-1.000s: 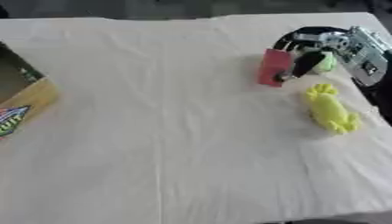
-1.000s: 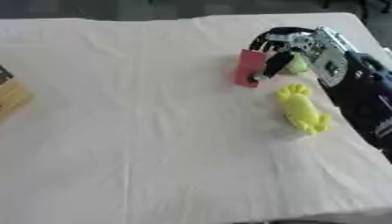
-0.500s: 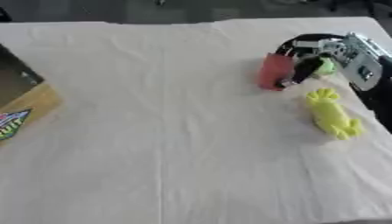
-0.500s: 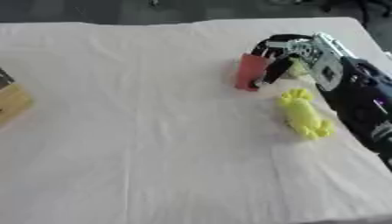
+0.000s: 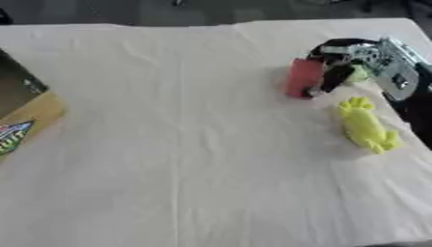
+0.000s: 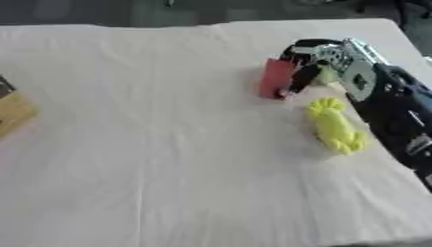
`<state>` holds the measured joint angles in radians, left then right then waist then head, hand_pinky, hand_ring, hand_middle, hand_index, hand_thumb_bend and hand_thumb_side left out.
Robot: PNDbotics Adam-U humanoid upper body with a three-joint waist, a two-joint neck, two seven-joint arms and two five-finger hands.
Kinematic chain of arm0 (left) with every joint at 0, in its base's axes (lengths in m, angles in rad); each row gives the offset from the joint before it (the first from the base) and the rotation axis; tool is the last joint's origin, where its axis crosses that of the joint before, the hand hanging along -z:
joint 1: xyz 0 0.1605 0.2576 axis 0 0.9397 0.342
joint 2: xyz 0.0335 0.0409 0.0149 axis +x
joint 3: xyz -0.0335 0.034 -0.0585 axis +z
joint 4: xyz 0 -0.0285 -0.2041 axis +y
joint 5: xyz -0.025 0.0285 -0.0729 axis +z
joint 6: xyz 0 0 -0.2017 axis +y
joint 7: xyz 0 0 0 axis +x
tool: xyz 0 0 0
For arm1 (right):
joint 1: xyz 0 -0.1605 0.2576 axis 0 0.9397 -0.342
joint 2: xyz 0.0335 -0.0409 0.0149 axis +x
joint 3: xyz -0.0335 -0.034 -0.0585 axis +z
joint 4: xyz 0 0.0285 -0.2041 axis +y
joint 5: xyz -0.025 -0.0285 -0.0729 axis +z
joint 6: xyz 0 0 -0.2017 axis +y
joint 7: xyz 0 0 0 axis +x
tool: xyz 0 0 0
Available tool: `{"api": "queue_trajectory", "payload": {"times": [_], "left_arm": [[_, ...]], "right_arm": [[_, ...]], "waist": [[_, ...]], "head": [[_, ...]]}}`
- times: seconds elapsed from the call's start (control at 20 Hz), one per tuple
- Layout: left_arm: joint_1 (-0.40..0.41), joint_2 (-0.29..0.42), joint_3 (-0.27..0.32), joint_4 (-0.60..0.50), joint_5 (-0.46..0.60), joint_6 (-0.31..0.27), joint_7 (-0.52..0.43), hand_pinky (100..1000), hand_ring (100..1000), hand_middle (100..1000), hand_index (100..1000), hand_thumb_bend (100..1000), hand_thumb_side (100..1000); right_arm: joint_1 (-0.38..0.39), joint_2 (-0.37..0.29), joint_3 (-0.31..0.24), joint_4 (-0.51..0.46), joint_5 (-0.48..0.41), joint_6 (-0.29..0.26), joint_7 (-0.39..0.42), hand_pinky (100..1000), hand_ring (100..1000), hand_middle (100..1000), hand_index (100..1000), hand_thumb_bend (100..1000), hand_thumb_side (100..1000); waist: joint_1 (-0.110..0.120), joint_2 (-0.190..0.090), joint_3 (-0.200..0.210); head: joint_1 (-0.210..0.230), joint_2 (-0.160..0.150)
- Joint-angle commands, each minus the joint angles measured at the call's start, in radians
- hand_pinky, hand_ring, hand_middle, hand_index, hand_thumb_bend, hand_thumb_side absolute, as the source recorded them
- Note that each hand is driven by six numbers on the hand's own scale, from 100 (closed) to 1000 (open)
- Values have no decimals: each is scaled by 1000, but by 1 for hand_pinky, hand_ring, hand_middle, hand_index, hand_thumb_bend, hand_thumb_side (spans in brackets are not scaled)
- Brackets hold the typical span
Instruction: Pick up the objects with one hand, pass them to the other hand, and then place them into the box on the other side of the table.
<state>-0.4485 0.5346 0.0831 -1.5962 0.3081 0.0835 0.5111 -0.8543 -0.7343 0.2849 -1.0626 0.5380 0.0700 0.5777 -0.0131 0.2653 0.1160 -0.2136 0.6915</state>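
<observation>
The tabletop is covered with a soft cream cloth that has small folds and wrinkles in it.

The right hand comes in from the right side. It is black with shiny silver parts. Its fingers are bent and curl around a red block. The red block looks flat and boxy with straight edges, and it stands upright on the cloth. The dark fingers press on its right side and reach over its top. A small pale green thing shows between the fingers, but its shape cannot be made out.

Just in front of the hand lies a yellow toy. It looks smooth and rubbery, long and bumpy, with little knobby ends like toes or paws. It lies flat on the cloth, near the red block but not touching it.

Far across the tabletop, at the left edge, sits the box. It is made of brown cardboard with a dark inside and a colourful picture on its side. It is well apart from the red block and the yellow toy.

The left hand does not show in either view.
</observation>
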Motion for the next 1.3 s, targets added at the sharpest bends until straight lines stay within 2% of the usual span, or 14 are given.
{"api": "queue_trajectory", "payload": {"times": [0.05,0.4,0.7,0.95,1.3], "left_arm": [[-10,17,11,-18,1,-1,2,529,709,666,836,745,604],[-8,19,11,-18,0,-1,2,530,709,666,835,745,604],[-7,22,11,-17,-1,-1,2,531,708,666,835,745,605],[-6,27,11,-19,-4,-1,1,531,708,662,834,746,606],[-5,46,7,-24,-10,3,-4,533,709,658,834,747,608]], "right_arm": [[-16,-26,-5,-22,-21,11,-8,895,782,598,664,412,249],[-11,-29,0,-51,-66,22,-22,885,746,553,619,279,221],[-1,-43,-9,-104,-113,41,-31,877,720,522,590,234,157],[25,-56,-38,-200,-172,80,-65,868,695,509,583,216,150],[73,-49,-77,-394,-313,160,-160,856,648,501,587,190,167]], "waist": [[2,-17,0],[0,-23,-2],[-1,-30,-5],[0,-39,-9],[10,-52,-12]], "head": [[-2,-6],[-2,-5],[-1,-4],[5,-5],[12,4]]}}
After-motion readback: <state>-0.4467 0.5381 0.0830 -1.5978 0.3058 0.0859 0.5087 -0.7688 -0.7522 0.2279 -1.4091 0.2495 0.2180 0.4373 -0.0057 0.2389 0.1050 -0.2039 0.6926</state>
